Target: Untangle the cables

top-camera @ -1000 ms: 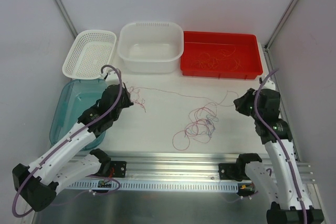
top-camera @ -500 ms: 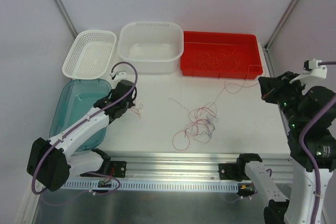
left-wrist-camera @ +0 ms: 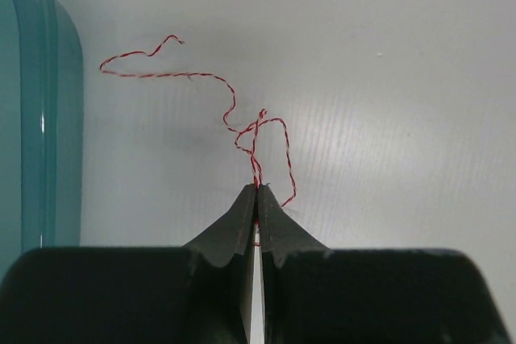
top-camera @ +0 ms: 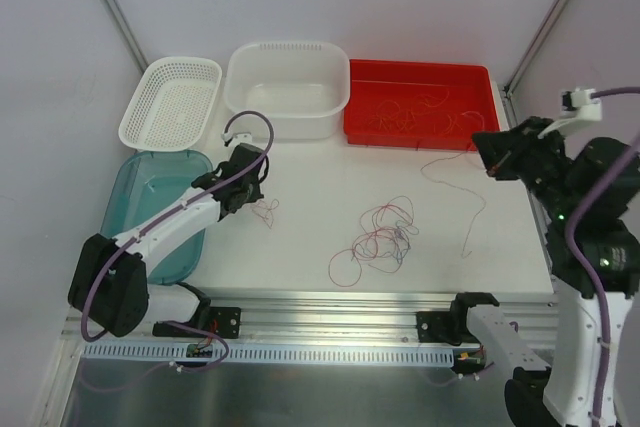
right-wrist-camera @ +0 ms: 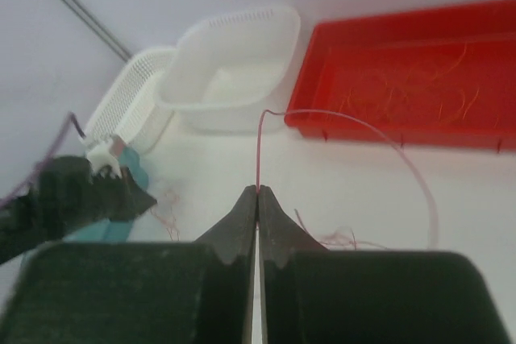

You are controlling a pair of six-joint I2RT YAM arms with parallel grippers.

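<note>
A tangle of thin red and pinkish cables (top-camera: 380, 237) lies on the white table, right of centre. My left gripper (top-camera: 260, 185) is low over the table and shut on a short red-and-white twisted cable (left-wrist-camera: 201, 76) that curls away from its tips (left-wrist-camera: 258, 189). My right gripper (top-camera: 484, 153) is raised near the red tray's right end and shut on one long thin red cable (right-wrist-camera: 260, 151). That cable arcs up and hangs down to the table (top-camera: 470, 217). The tangle also shows low in the right wrist view (right-wrist-camera: 339, 239).
A red tray (top-camera: 470, 134) holding several loose red cables stands at the back right. A white tub (top-camera: 288, 119) and a white mesh basket (top-camera: 135, 117) stand at the back left. A teal bin (top-camera: 125, 212) lies beside the left arm.
The long cable that stretched between both grippers has come free of the left side and the tangle. My right gripper has risen with it towards the red tray. My left gripper moved slightly forward.
</note>
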